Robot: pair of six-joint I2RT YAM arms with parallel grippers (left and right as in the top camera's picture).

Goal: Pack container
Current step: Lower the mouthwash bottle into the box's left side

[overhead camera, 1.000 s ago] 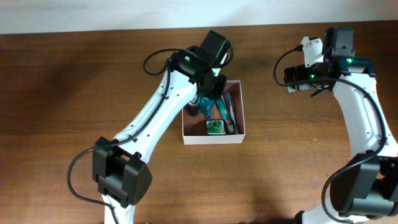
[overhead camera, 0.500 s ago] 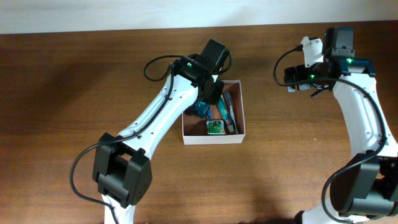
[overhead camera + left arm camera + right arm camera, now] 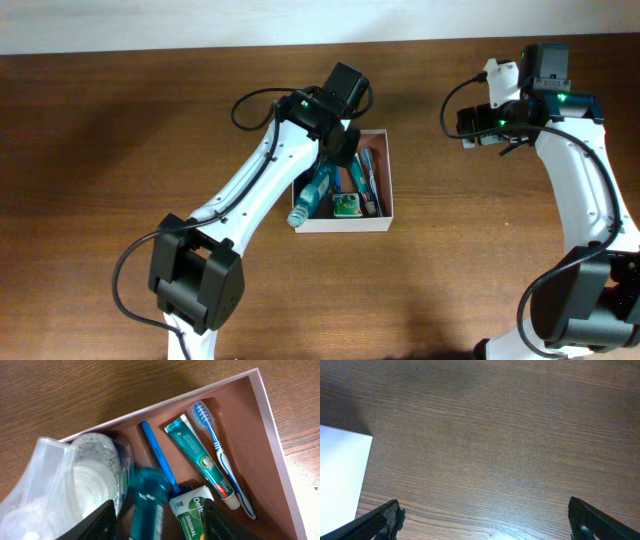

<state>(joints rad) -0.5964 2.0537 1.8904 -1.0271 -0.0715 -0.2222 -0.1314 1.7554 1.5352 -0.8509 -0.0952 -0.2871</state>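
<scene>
**Table**: dark wood, carrying everything listed here.

**Left end effector**: hangs over the left half of the container. Its jaws stand wider than the bottle below them, clear of it on both sides, and grip nothing.

**Clear plastic jar**: sits in the container's left corner, partly under the left finger.

**Blue bottle**: lies slanted, and its cap end appears to ride over the near-left corner of the wall. Smooth, round and hard, so likely to roll. Best taken across the body.

**Slim blue stick**: lies flat on the floor. Cannot tell what it is.

**Dettol soap pack**: green, lying near the bottle.

**Toothpaste tube** and **toothbrush**: lie side by side, just apart, towards the right wall.

**Container**: square shallow box at the table's middle, with thin white walls and a reddish-brown floor.
- Handling: judged light, and prone to sliding.
- Walls: likely to bow under a pinch.
- Hold: take it at a wall close to a corner, or push low on a side.

**Right end effector**: far right, well apart from the container, over bare wood. Its jaws are spread fully and hold nothing.
</scene>
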